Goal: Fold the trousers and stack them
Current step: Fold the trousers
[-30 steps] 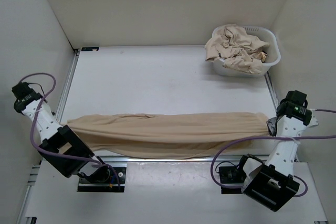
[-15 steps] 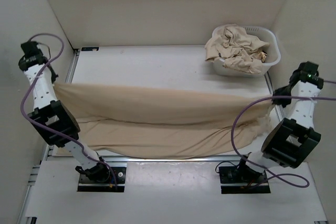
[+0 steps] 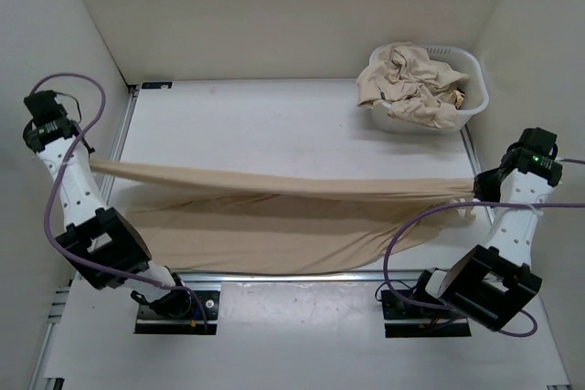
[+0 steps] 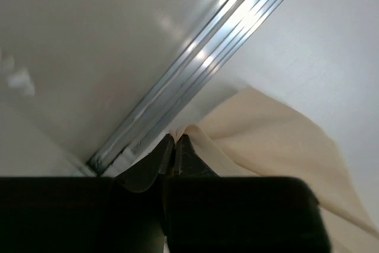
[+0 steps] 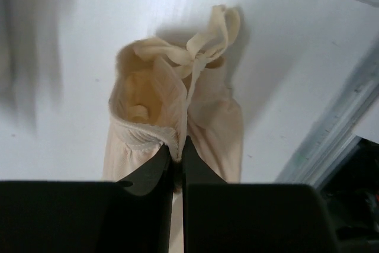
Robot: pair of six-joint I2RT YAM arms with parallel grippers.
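Note:
A pair of beige trousers [image 3: 274, 207] stretches across the table from left to right. Its upper edge is pulled taut between the two grippers, and the rest hangs down onto the table near the front edge. My left gripper [image 3: 94, 167] is shut on the leg end at the far left; in the left wrist view the fabric [image 4: 260, 128] runs out from the closed jaws [image 4: 174, 141]. My right gripper [image 3: 475, 191] is shut on the waistband end at the far right; the right wrist view shows the gathered waistband and drawstring [image 5: 177, 105] pinched at the jaws [image 5: 177, 146].
A white plastic basket [image 3: 471, 89] at the back right holds more crumpled beige trousers [image 3: 407, 79]. Aluminium rails run along the table's left edge [image 4: 201, 69], right edge and front edge [image 3: 292, 276]. White walls stand close on three sides.
Both grippers rose from the front edge with the trousers, carried the top edge toward the back, then came lower again; the fabric is now drawn into a tight line between them.

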